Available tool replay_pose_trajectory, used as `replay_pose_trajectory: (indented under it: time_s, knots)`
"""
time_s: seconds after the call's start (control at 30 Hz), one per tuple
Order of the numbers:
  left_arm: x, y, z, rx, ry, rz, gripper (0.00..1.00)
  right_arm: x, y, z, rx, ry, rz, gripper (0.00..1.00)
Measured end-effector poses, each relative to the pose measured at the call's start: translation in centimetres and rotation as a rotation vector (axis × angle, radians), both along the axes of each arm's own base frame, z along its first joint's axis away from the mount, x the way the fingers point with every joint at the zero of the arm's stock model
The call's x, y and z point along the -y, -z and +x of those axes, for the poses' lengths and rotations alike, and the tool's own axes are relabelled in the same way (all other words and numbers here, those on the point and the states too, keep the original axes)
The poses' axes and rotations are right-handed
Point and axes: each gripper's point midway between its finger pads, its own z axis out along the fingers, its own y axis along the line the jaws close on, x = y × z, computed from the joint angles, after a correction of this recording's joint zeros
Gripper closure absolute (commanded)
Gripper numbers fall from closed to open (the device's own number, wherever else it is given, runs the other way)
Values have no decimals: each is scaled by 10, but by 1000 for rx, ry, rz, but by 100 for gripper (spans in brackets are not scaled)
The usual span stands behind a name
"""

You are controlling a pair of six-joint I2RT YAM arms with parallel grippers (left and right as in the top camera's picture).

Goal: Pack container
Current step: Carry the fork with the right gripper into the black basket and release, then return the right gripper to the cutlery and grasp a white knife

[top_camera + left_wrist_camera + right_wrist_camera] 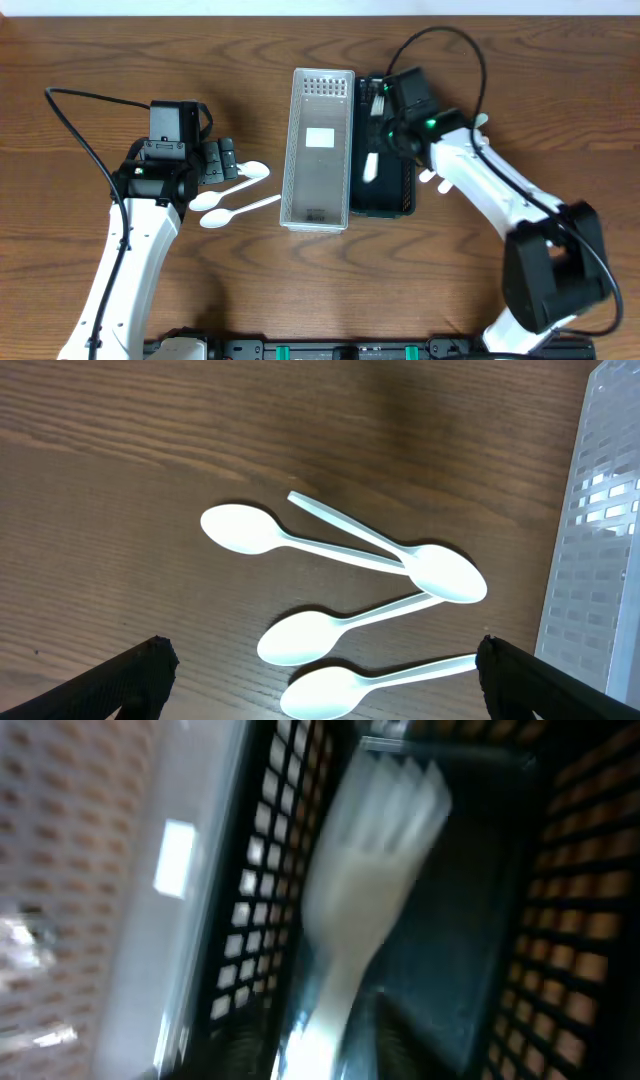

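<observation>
Centrally, on the wooden table, stand 2 long perforated baskets side by side and touching: 1 white basket and, to its right in the overhead view, 1 black basket. A pale rectangular label lies on the white basket's floor; any writing on it is too small to read.

To the other side of the white basket, 4 white plastic spoons lie loose on the table. 2 of them cross at the handles, and the lowest handle tip reaches just beside the white basket's wall. The left fingers hover above these spoons, spread wide apart and holding nothing.

Into the black basket drops 1 white fork, blurred in the right wrist view, with its tines toward the far end. The right fingers reach down into this basket over the fork. They are opening to release it.
</observation>
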Motion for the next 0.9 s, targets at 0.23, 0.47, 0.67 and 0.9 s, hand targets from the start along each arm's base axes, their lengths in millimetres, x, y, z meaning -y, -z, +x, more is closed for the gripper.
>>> replay_pose_trajectory:
  time_s: [0.23, 0.47, 0.67, 0.9]
  knots:
    - [0, 0, 0, 0, 0, 0, 2, 43, -35, 0, 17, 101, -43, 33]
    - [0, 0, 0, 0, 0, 0, 2, 178, -52, -5, -43, 470, -138, 36]
    - [0, 0, 0, 0, 0, 0, 2, 215, 1, -3, -158, 573, -178, 34]
    - [0, 0, 0, 0, 0, 0, 2, 214, 53, 0, -249, 572, -182, 37]
